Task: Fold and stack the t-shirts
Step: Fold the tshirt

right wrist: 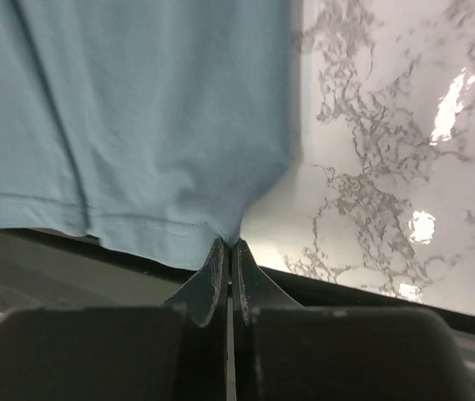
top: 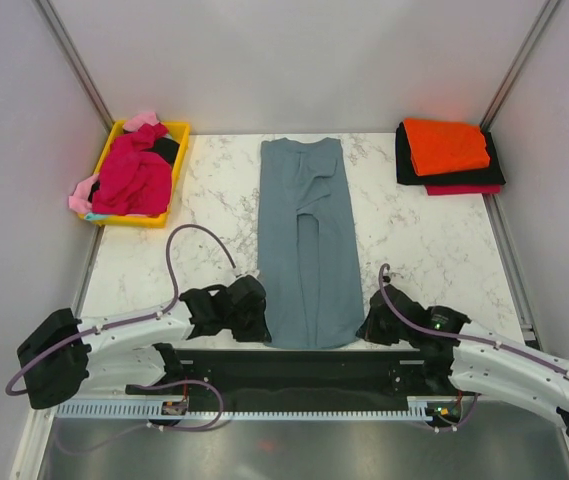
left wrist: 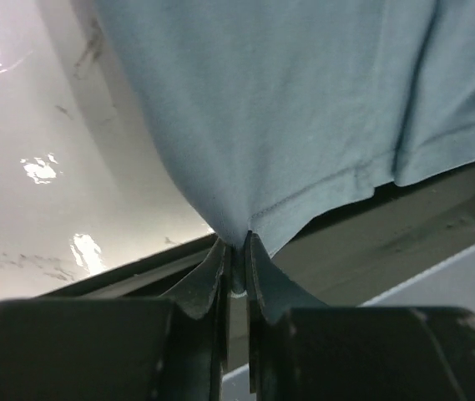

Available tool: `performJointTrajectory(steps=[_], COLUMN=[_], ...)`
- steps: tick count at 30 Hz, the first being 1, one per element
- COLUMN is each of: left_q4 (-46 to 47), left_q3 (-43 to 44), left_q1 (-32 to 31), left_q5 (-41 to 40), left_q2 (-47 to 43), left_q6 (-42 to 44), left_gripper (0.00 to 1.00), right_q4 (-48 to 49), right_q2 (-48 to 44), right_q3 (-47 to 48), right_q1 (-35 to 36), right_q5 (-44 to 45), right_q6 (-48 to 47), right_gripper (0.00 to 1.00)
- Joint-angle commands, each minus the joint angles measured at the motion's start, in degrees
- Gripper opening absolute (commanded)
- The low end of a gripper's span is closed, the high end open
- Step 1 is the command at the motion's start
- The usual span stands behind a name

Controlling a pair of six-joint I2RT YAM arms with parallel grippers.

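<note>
**Slate blue-grey cotton t-shirt point(top: 309, 240) pinched at both near corners**

Left jaws are pressed together on its near-left hem corner; right jaws pinch the near-right corner, though how many layers each takes is unclear. The shirt lies folded into a long strip down the white marbled counter point(top: 414, 240). Far left, a yellow plastic tray point(top: 180, 132) holds crumpled magenta, pink and black shirts point(top: 134, 175); far right sits a folded orange, black and red stack point(top: 449, 155).
</note>
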Motion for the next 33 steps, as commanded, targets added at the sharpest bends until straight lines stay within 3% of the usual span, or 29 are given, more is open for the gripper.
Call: performJointTrajectory(steps=[1, 7, 11, 17, 28, 33], left_q4=[-6.7, -17.6, -19.8, -17.1, -16.8, -16.9], left_q3=[6.0, 20.3, 27.3, 33.9, 54.5, 63.5], left_q1=[-2.0, -1.0, 4.2, 13.2, 25.9, 28.1], left_q5=[-3.9, -10.4, -11.9, -10.1, -6.3, -4.0], left_q2=[-1.5, 1.3, 5.2, 12.3, 31.4, 40.4], left_q6=[-3.8, 1.6, 7.1, 14.8, 23.1, 25.0], left_gripper=[0.02, 0.02, 0.02, 0.02, 0.02, 0.02], right_q4=[-8.3, -9.0, -7.3, 3.2, 8.9, 9.2], right_q2=[-3.2, 6.5, 14.6, 25.2, 48.0, 55.3], right_q3=[7.6, 20.7, 29.3, 35.5, 54.5, 61.3], right_q1=[0.2, 0.1, -4.9, -17.2, -27.1, -30.9], right_q5=[6.7, 13.0, 16.7, 9.7, 4.0, 1.0], right_q6=[-1.4, -8.6, -15.2, -26.4, -33.6, -35.3], right_gripper=[0.00, 0.00, 0.00, 0.00, 0.00, 0.00])
